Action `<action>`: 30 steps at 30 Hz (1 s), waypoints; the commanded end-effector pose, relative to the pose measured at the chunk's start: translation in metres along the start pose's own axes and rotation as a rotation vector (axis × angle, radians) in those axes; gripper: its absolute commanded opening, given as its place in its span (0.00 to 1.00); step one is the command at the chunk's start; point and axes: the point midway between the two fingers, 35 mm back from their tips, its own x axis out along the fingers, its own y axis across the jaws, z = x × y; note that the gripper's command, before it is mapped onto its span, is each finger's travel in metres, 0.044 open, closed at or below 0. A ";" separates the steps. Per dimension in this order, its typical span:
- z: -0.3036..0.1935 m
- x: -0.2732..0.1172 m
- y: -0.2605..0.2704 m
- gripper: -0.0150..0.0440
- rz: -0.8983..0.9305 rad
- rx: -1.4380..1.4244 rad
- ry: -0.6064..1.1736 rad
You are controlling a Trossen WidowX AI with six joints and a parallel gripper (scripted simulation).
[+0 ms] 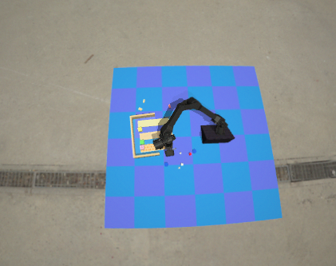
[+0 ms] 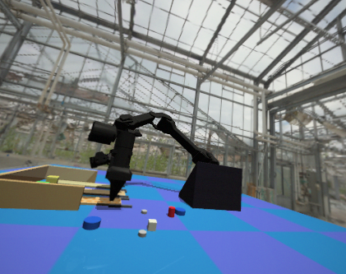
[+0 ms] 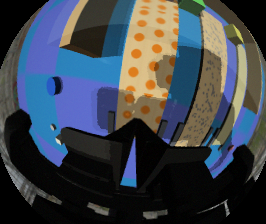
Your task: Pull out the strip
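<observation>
At nine o'clock on the mat: an open-fronted, tan box-like frame (image 1: pixel 132 137) (image 2: pixel 35 194) (image 3: pixel 66 41), strips reaching out towards three.
Mat: blue-and-violet checkered square (image 1: pixel 150 205) (image 2: pixel 237 248) (image 3: pixel 83 92), right across the middle from above.
Cubes: small pink cube (image 1: pixel 142 147) on the flat orange-dotted strip (image 1: pixel 148 147) (image 2: pixel 90 200) (image 3: pixel 143 65); small green cube (image 1: pixel 142 141) (image 3: pixel 193 5) just towards twelve; no telling which wears the label.
Gripper: black, two-fingered gripper (image 1: pixel 163 141) (image 2: pixel 113 199) (image 3: pixel 137 121), closed, pointing down at the dotted strip's three-o'clock end, nothing seen gripped.
Floor: grey concrete (image 1: pixel 50 29), a grated drain (image 1: pixel 70 179) running nine to three.
Room: a glass-roofed hall with steel beams (image 2: pixel 200 104), greenery out towards nine.
</observation>
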 end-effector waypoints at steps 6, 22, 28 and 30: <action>0.000 0.003 -0.001 0.25 -0.004 -0.001 0.002; 0.001 0.004 -0.001 0.25 -0.004 -0.001 0.002; 0.001 0.005 -0.001 0.25 -0.004 -0.001 0.002; 0.001 0.005 -0.001 0.25 -0.004 -0.001 0.002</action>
